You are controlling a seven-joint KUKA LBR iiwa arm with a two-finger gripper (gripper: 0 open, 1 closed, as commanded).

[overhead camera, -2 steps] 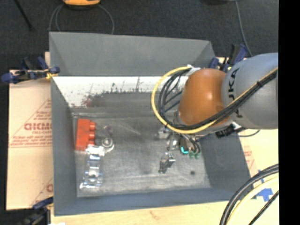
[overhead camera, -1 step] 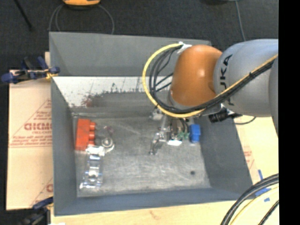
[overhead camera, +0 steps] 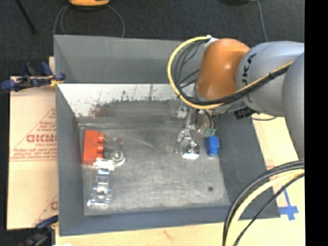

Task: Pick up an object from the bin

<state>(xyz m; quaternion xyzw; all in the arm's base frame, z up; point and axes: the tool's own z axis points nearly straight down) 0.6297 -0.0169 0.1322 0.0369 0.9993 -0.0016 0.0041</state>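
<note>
The small blue piece (overhead camera: 212, 145) looks like the likeliest pick. It is a stubby, upright-oblong bit, probably hard plastic. It lies on the bin (overhead camera: 118, 60) floor well apart from the orange-red block (overhead camera: 93, 146), straight across from it on the side where the arm comes in.

I'd judge it light and stiff, not fragile, with smooth faces that could slip or skid on the metal floor if nudged. The best hold seems to be across its two long sides, about the middle, so it cannot pivot out.

The end effector (overhead camera: 188, 148) hangs low just beside the blue piece, on the side facing the orange-red block, not over it. Whether it is apart or together I cannot tell, nor whether the pale bit at its tip is part of it or something loose. It appears to need a short shift away from the block before closing.

Just beside the block's near corner sits a small round silvery thing (overhead camera: 118, 157), and beyond that, toward the front wall, a clear plastic piece (overhead camera: 101, 186).
</note>
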